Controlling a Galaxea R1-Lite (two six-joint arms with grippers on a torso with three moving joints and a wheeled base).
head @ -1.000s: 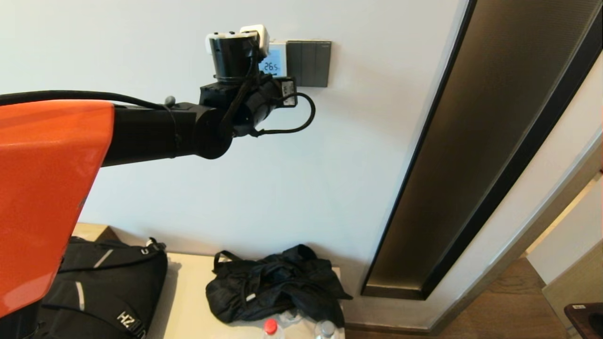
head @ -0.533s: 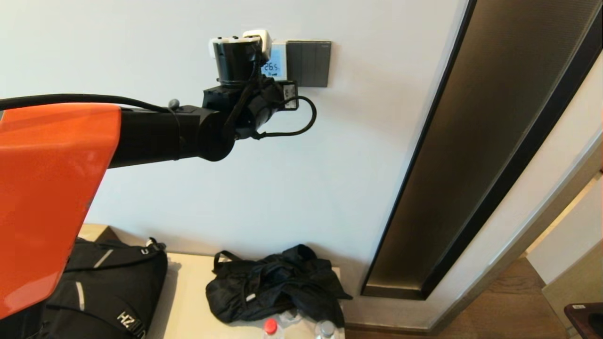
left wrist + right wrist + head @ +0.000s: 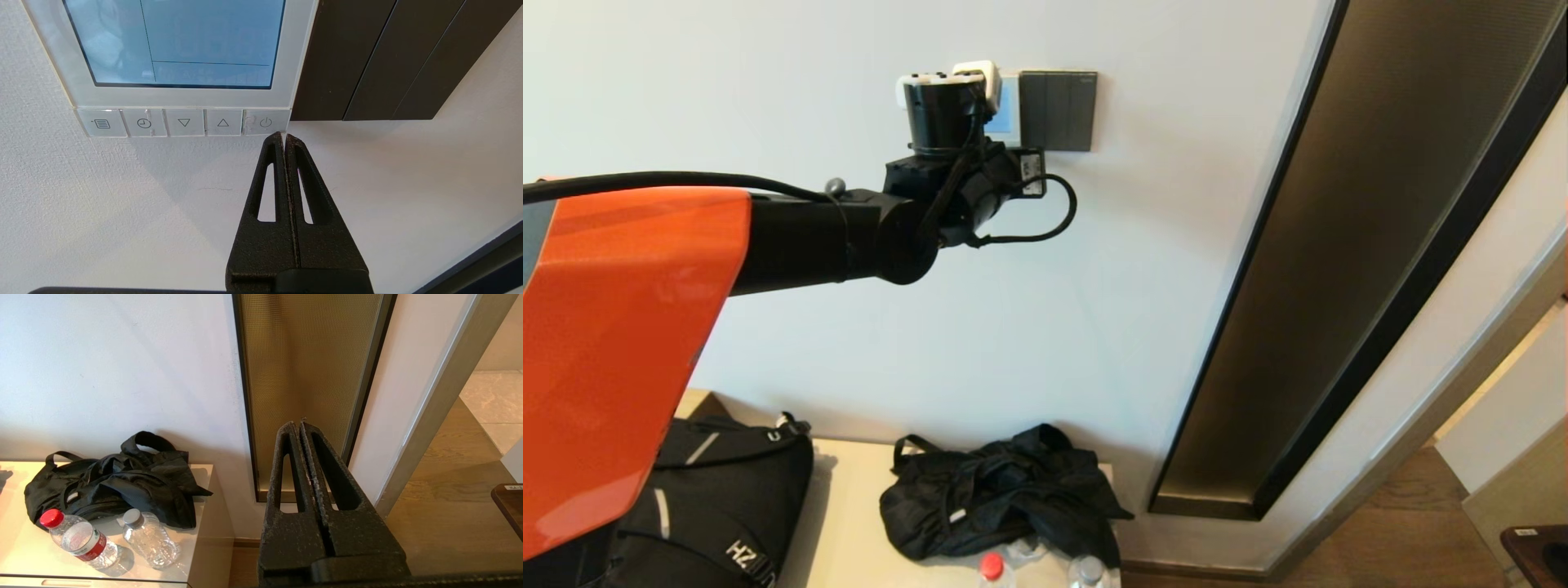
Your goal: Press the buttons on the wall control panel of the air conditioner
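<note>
The white wall control panel (image 3: 179,100) has a blue screen (image 3: 184,41) and a row of several buttons below it. My left gripper (image 3: 284,135) is shut and empty, its tips right at the lower edge of the power button (image 3: 265,122), the rightmost one. In the head view my left arm's wrist (image 3: 947,106) covers most of the panel (image 3: 1009,102) high on the wall. My right gripper (image 3: 299,425) is shut and empty, parked low and facing the brown wall strip.
A dark three-gang switch plate (image 3: 1058,110) sits right beside the panel. A brown ribbed wall strip (image 3: 1339,245) runs to the right. Below, a cabinet top (image 3: 200,522) holds a black bag (image 3: 1005,490), a backpack (image 3: 711,498) and two water bottles (image 3: 81,543).
My left arm has moved to the right along the wall, and its wrist now covers more of the panel's screen in the head view.
</note>
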